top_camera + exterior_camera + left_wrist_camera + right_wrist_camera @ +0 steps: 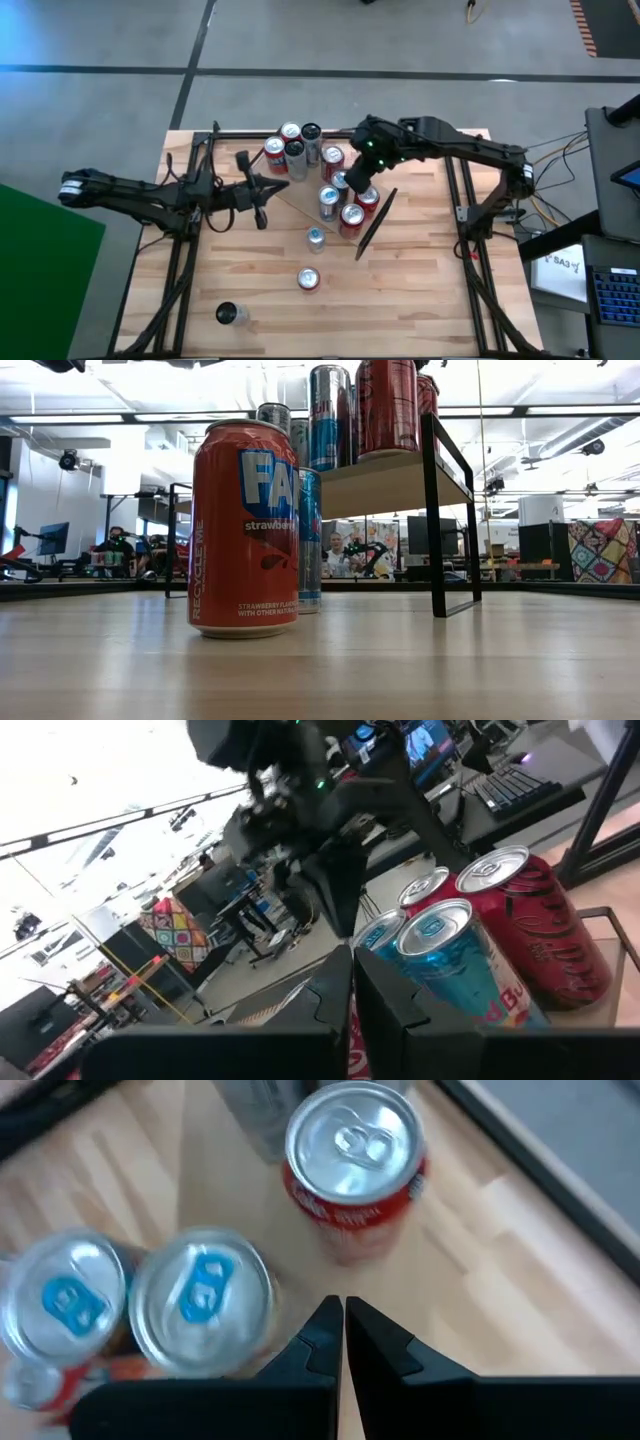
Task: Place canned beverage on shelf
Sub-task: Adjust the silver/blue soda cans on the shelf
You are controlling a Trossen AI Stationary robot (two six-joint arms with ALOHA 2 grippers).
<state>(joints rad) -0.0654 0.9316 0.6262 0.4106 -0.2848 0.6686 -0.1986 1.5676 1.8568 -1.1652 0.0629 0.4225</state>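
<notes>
From above, the shelf (335, 200) sits mid-table with a cluster of cans on its plank, a second cluster of cans (295, 148) stands near the far edge, and three loose cans wait toward the near side: a blue-topped can (316, 238), a red can (309, 279) and a dark can (230, 314) near the left corner. The right gripper (358, 182) hangs over the shelf's cans with jaws clenched on nothing, and the left gripper (262, 218) hovers just left of the shelf, likewise clenched and empty. At table height, the red can (243, 528) fills the foreground, upright on the table (420, 660), with the shelf (390, 480) and its load behind. The left wrist view looks across at a blue-lidded can (450, 950) and a dark red can (530, 920), with the other arm beyond. The right wrist view looks down on a red can (355, 1160) and two blue-tabbed lids (200, 1300), probably the shelf's load, though the framing is tight. The cans look rigid but thin-walled, smooth and slippery, moderately heavy if full; a grip across the middle of the body, upright, seems safest.
</notes>
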